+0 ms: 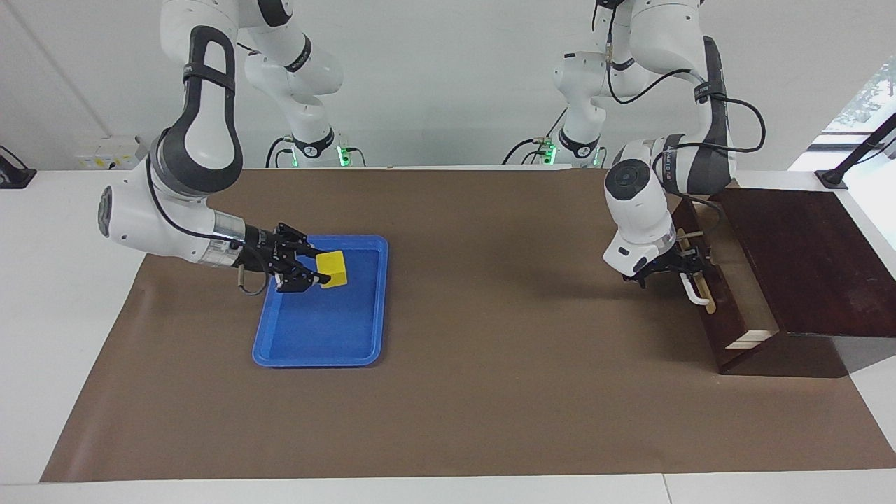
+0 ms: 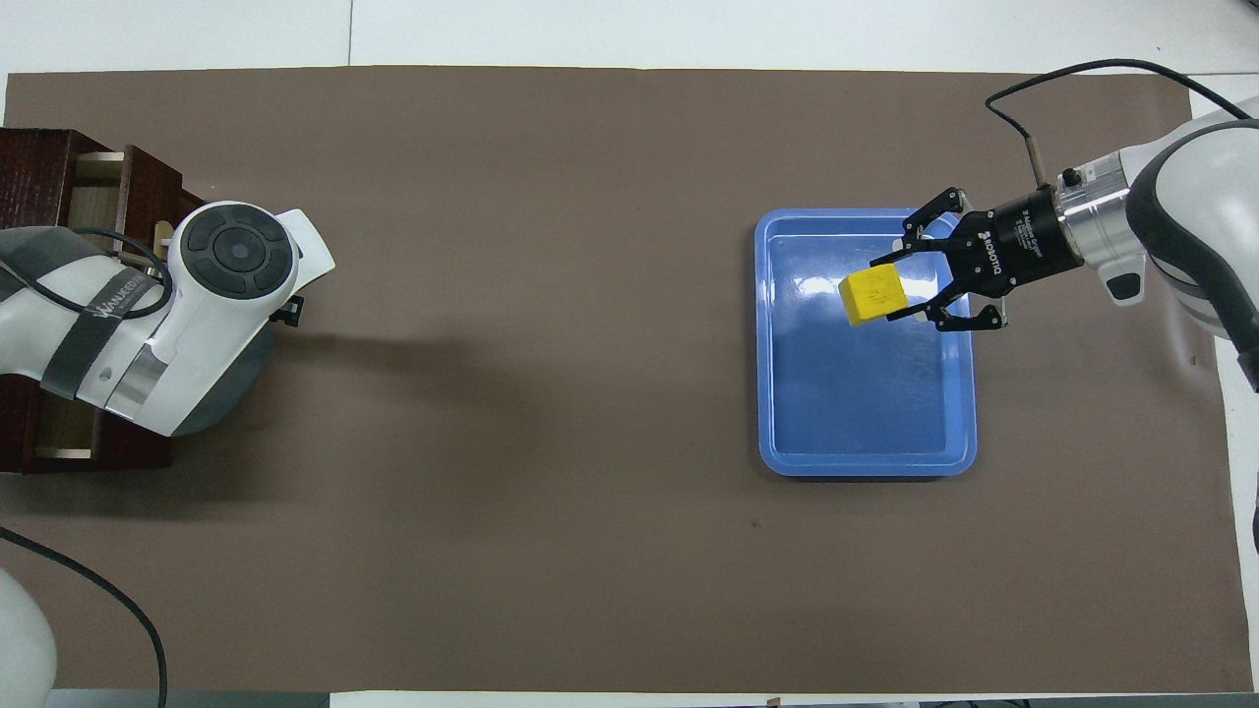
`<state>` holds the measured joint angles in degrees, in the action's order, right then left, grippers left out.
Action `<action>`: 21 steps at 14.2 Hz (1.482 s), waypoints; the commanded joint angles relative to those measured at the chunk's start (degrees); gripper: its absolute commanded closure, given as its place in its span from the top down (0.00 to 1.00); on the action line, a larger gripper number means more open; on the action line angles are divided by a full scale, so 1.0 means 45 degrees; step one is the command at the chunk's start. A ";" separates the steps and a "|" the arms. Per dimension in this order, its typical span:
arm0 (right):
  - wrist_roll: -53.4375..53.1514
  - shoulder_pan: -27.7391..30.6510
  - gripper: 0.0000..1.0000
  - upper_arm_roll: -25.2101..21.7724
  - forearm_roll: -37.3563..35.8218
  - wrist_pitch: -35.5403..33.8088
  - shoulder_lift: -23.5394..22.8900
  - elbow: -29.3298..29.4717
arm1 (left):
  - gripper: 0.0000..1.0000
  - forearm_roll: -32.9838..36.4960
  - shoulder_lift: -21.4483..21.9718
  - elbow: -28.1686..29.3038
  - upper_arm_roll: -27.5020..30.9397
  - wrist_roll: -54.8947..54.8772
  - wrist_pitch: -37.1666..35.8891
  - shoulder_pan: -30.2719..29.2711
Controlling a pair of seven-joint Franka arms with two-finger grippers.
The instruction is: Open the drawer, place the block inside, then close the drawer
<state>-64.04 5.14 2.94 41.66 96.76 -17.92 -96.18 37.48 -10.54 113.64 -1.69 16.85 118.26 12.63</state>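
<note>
Two sets of jaws: right [image 1: 316,271] grasping block [image 1: 332,269], left [image 1: 689,269] spread at drawer handle [image 1: 695,288].

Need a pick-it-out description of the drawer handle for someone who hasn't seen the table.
Find the dark brown wooden box at the left arm's end of the table. Its drawer is pulled partly out, showing pale wood inside. The handle is the white bar on the tan strip across the drawer's front, with the left gripper at it; nothing else on the drawer's front is white.
</note>
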 commanded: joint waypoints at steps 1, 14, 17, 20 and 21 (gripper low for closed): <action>-0.0651 -0.0107 0.00 -0.0009 0.0274 -0.0019 -0.0042 0.0144 | 1.00 -0.0476 0.0173 0.0177 0.0044 0.0083 -0.0245 0.0726; -0.0613 -0.0030 0.00 -0.0107 0.0450 -0.0097 -0.0042 0.0163 | 1.00 -0.1082 0.0193 0.0001 0.0044 -0.0072 -0.0617 0.1528; -0.0594 -0.0030 0.00 -0.0126 0.0430 -0.0116 -0.0042 0.0144 | 1.00 -0.1508 0.0134 -0.0932 0.0044 -0.0733 -0.1375 0.1392; -0.0555 -0.0030 0.00 -0.0127 0.0411 -0.0136 -0.0042 0.0144 | 1.00 -0.2934 -0.0157 -0.3234 0.0063 -0.1752 -0.3286 0.1333; -0.0555 -0.0030 0.00 -0.0127 0.0411 -0.0136 -0.0042 0.0144 | 1.00 -0.3363 -0.0352 -0.3976 0.0063 -0.1714 -0.3834 0.1333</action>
<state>-66.36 4.49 2.29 41.93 96.77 -17.93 -96.02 25.79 -10.32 102.81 -1.98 10.81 106.64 17.78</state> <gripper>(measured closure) 0.454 0.000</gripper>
